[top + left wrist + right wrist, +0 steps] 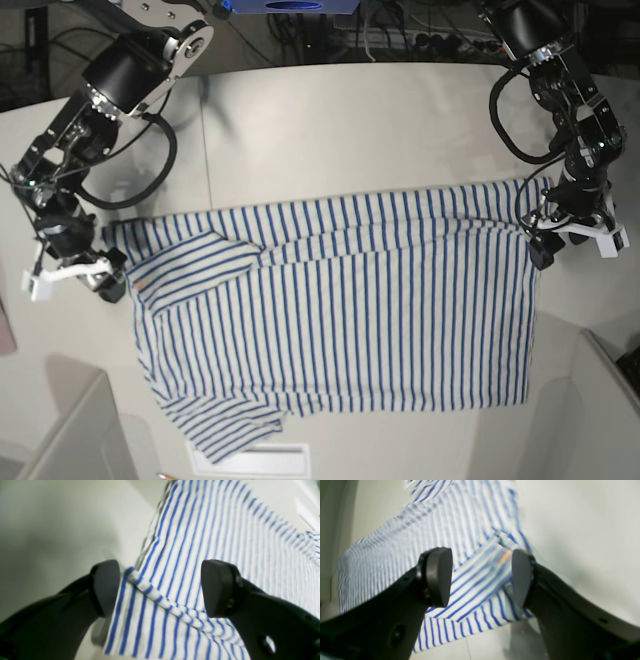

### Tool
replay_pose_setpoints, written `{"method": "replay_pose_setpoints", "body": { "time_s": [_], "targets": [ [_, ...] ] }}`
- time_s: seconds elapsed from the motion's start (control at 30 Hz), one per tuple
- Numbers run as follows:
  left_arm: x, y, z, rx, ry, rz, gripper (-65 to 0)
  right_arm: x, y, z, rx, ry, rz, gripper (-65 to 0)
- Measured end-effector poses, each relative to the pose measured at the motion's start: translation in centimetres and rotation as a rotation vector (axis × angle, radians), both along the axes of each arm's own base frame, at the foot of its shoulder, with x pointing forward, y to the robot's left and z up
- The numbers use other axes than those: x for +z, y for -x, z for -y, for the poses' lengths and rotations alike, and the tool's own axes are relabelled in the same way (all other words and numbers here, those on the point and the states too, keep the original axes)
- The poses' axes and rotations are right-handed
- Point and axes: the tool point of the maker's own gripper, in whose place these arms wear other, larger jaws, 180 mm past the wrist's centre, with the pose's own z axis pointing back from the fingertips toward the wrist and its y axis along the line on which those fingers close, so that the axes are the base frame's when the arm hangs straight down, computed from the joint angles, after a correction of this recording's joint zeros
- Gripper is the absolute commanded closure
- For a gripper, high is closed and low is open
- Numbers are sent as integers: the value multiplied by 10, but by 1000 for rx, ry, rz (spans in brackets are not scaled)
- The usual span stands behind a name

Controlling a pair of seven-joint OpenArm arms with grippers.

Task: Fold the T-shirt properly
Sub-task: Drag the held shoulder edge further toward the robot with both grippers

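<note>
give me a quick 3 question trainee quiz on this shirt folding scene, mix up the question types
1. True or false: the left pincer is clamped shut on the T-shirt.
2. Which sleeve carries the orange tab? A) the one below the right pincer B) the one at the shirt's lower corner in the base view
3. Fill in: the T-shirt lies on the ____.

Key: 1 false, its jaws stand apart over the hem. 2 A. 3 table.

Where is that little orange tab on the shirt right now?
In the right wrist view the orange tab sits on the folded-over sleeve of the T-shirt, between the open fingers of the right gripper, at the base view's left edge of the shirt.
</note>
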Motion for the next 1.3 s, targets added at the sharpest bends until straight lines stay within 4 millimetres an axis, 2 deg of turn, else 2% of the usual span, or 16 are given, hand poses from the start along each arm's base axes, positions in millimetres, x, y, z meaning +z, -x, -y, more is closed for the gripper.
{"method": "replay_pose_setpoints", "body": {
  "time_s": [0.13,0.3,0.43,0.53,0.7,0.77,0.9,1.1,1.3],
  "targets": [
    [-1,36,-8,76,4,7,-484,-11,29,21,-146,-39,-40,-354],
    [-21,76,-9,81,3,-39,-484,-49,72,26,-331,-188,-139,-354],
    [-31,103,-17,145,20,-59,-484,-69,79,28,-352,-213,-184,-354],
    [-49,118,-20,159,48,-97,-481,-81,75,26,-369,-236,-179,-354],
    [-85,118,-11,173,154,-132,-481,-98,74,18,-371,-281,-195,-356],
    [-88,111,-11,178,174,-110,-481,-97,67,15,-369,-329,-165,-356],
    [-88,95,-12,176,194,-78,-481,-109,58,5,-358,-387,-181,-356],
    [-91,80,-12,171,227,-56,-481,-112,52,19,-390,-359,-153,-356],
    [-94,67,-12,184,260,-22,-479,-113,30,7,-324,-313,-135,-356]
  ]
}}
